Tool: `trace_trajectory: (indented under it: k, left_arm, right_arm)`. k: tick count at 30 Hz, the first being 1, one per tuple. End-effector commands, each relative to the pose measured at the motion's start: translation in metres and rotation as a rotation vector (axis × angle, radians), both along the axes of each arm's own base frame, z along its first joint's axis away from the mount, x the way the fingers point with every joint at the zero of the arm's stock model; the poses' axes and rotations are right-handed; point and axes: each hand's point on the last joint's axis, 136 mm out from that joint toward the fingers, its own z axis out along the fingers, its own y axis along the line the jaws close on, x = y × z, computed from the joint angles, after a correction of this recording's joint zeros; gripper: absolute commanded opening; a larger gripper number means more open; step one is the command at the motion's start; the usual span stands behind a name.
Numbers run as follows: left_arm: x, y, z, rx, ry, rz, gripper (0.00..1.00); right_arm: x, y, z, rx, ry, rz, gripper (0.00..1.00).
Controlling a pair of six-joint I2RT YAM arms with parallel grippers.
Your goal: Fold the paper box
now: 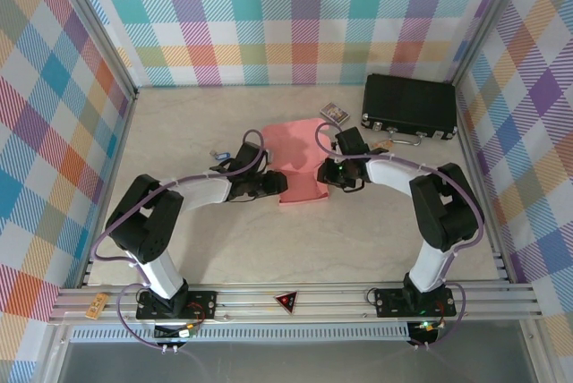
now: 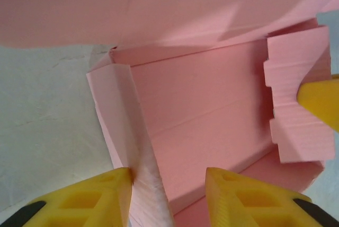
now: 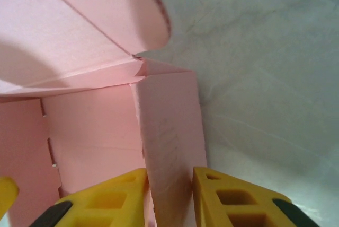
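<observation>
Straddling opposite walls of the paper box [image 1: 297, 155], both jaws.

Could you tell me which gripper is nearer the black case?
Right. The right gripper is at the pink box's right edge, toward the black case; the left gripper is at its left edge.

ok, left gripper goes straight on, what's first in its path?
The salmon-pink cardboard paper box: its raised side wall stands between the left gripper's jaws, so it probably meets that first.
</observation>
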Motion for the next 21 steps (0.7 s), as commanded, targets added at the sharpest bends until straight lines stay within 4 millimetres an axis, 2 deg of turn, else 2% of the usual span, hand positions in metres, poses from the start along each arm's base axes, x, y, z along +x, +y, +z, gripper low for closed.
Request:
trace_trajectory:
  k: [1, 14, 21]
  left_arm:
    - [-0.009, -0.006, -0.012, -0.005, 0.035, -0.01, 0.4]
    - [-0.01, -0.008, -0.015, -0.004, 0.046, -0.017, 0.38]
    - [-0.01, -0.008, -0.015, 0.001, 0.045, -0.014, 0.38]
  right_arm:
    - [-0.003, -0.003, -0.007, -0.101, 0.008, 0.037, 0.26]
    - [0.005, -0.01, -0.016, -0.209, -0.013, 0.036, 0.22]
    - [0.007, -0.005, -0.012, -0.2, -0.023, 0.042, 0.26]
